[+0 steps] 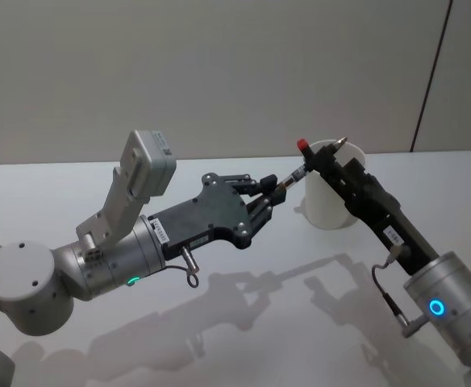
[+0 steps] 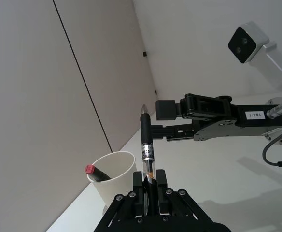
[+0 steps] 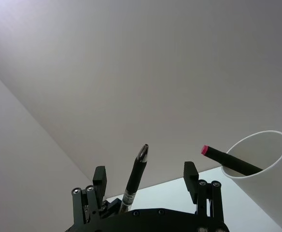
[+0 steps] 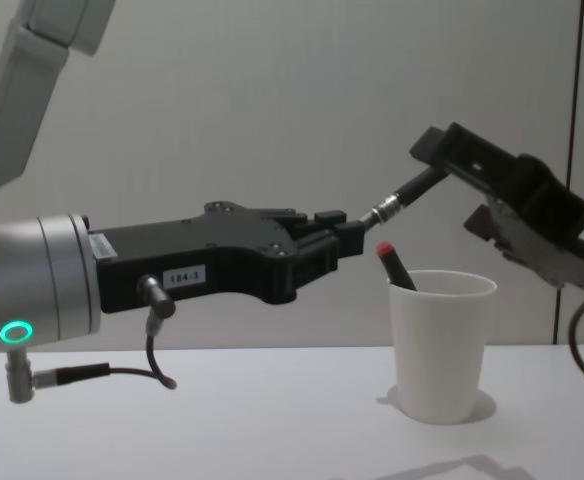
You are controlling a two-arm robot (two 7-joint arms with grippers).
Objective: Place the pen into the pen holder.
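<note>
L gripper reaches in from robot's left, fingers clamped on the pen's lower barrel. Pen is in the air and tilted, tip end up, pointing twd R side. In chest view it sits above and just left of the pen holder, not inside it.

R gripper comes in from robot's right at pen's tip end. R wrist view: fingers apart, one each side of barrel, not touching it.

Pen holder stands upright on table, right of centre, below R gripper. It holds a dark marker w/ red end, leaning on the rim.
</note>
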